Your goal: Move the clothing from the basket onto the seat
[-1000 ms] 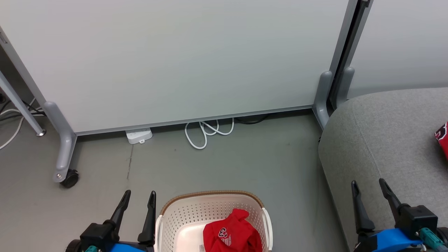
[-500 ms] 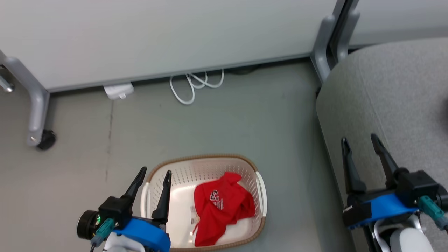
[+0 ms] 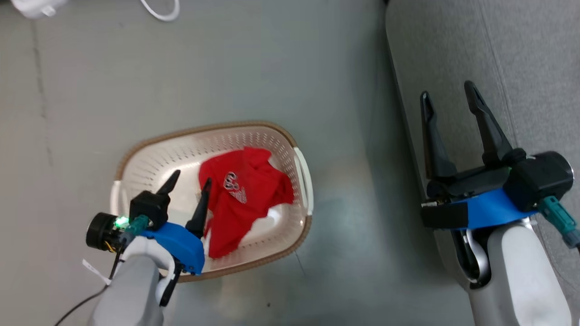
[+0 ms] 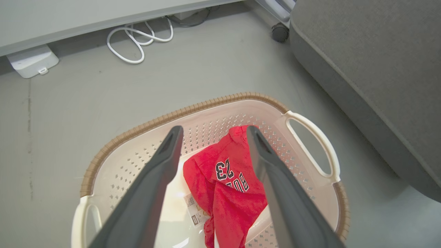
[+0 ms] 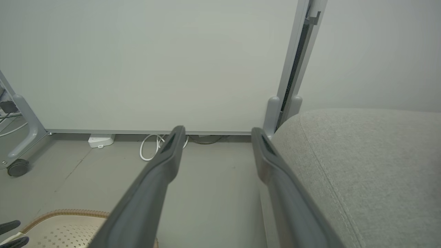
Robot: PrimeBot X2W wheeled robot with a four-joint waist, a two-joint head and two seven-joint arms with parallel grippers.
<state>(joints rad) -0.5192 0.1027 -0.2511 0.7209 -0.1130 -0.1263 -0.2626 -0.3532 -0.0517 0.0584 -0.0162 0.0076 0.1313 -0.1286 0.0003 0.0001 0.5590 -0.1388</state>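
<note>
Since the clothing (image 3: 242, 194) is one crumpled red jersey, soft and light by the look of it, it should gather easily into a pinch and hang limp once lifted. The raised bunch of folds near the printed number looks a better hold than the flat hem lying against the bottom. It lies inside the basket (image 3: 204, 129), toward the side nearer the seat (image 3: 534, 54). The left gripper (image 3: 192, 176) hangs over the basket with its jaws spread wide and nothing between them, framing the jersey in the left wrist view. The right gripper (image 3: 446, 89) is likewise wide apart and empty, over the seat's edge. The basket stands on a smooth grey floor (image 3: 226, 68), beside the seat but not touching it. A white cable (image 4: 137, 38) and a power strip (image 4: 32, 62) lie at the foot of a pale partition panel (image 5: 137, 62).
</note>
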